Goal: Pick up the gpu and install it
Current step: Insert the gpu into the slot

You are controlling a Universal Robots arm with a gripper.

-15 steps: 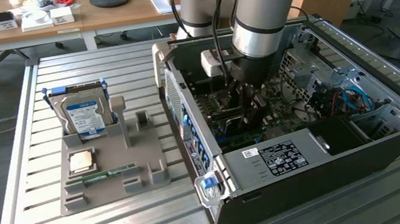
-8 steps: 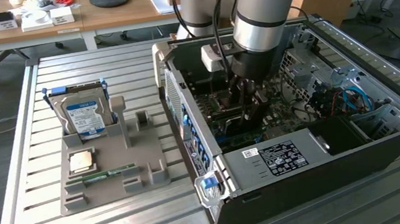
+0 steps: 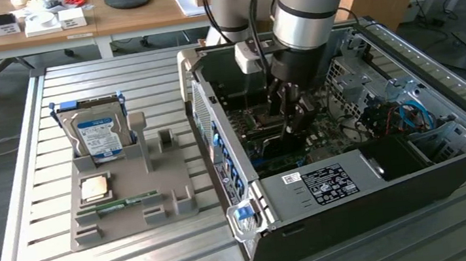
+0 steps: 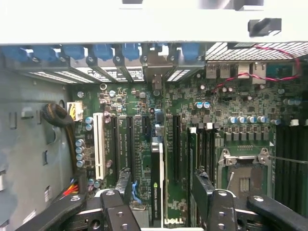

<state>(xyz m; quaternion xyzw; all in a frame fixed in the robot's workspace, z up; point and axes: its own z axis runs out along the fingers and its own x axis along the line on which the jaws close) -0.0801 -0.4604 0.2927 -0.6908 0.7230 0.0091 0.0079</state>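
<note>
The gpu (image 4: 156, 163) appears edge-on as a thin dark card standing upright in a motherboard slot. Its silvery bracket end reaches the row of slot covers at the case's rear wall. My gripper (image 4: 162, 180) straddles the card and is open, one black finger (image 4: 122, 180) on each side with a gap to the card. In the exterior view my gripper (image 3: 294, 120) reaches down into the open computer case (image 3: 379, 179), just above the motherboard (image 3: 338, 128).
On the slatted table, at the exterior view's left, a grey fixture (image 3: 146, 180) holds a hard drive (image 3: 97, 136), a processor chip (image 3: 93, 188) and a green memory stick (image 3: 118, 204). Inside the case are the power supply (image 3: 322, 183), an empty processor socket (image 4: 243, 178) and loose cables (image 4: 240, 77).
</note>
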